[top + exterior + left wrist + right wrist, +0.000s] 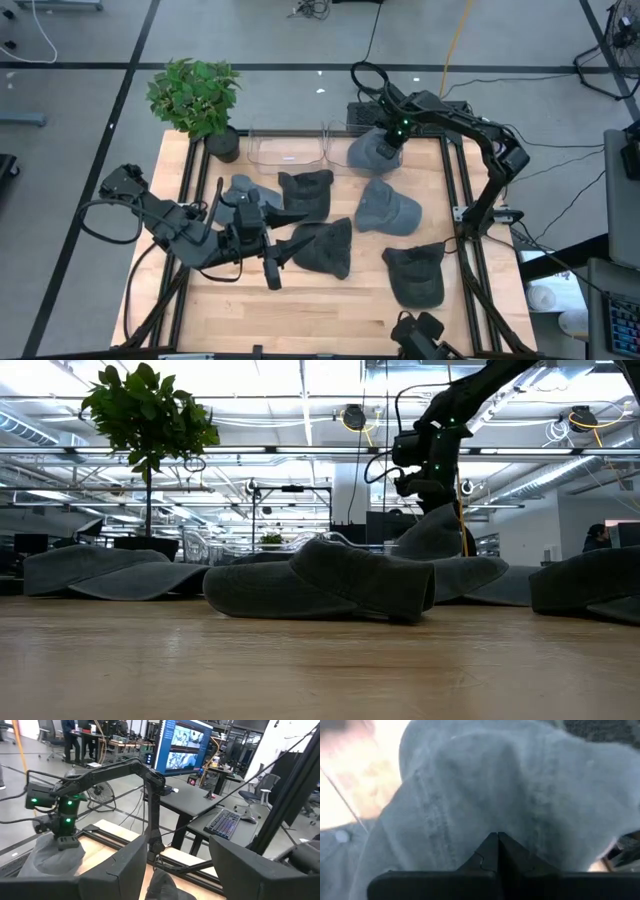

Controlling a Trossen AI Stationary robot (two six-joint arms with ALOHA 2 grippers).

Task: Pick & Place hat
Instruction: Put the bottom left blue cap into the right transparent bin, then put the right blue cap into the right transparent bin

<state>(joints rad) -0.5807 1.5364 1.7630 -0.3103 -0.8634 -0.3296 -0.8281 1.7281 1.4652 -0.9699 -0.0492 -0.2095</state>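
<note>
- Your right gripper [388,143] is at the far edge of the table, its fingers [496,851] pressed together and pinching the fabric of the grey hat [372,152]; the right wrist view is filled with that fabric.
- The low view shows the grey hat [440,532] gathered up into a peak under the right gripper [432,492], its lower part hidden behind the caps in front.
- From above, the held hat is at the right-hand one of two clear plastic bins [290,148], which lie along the far edge of the table [330,305].
- Your left gripper [270,262] is held high over the near-left part of the table, its fingers [125,870] spread apart with nothing between them.
- In the left wrist view you can see the right arm [120,772] across the table, with the hat [55,857] bunched beneath it.
- Five more hats lie on the wood: a blue-grey cap [388,210] in the middle right, a dark cap [306,193] centre left, another dark cap [325,248] near the centre, one dark cap [416,275] at the near right, and a bluish cap [243,187] by your left arm.
- A potted plant [195,100] stands at the far-left corner.
</note>
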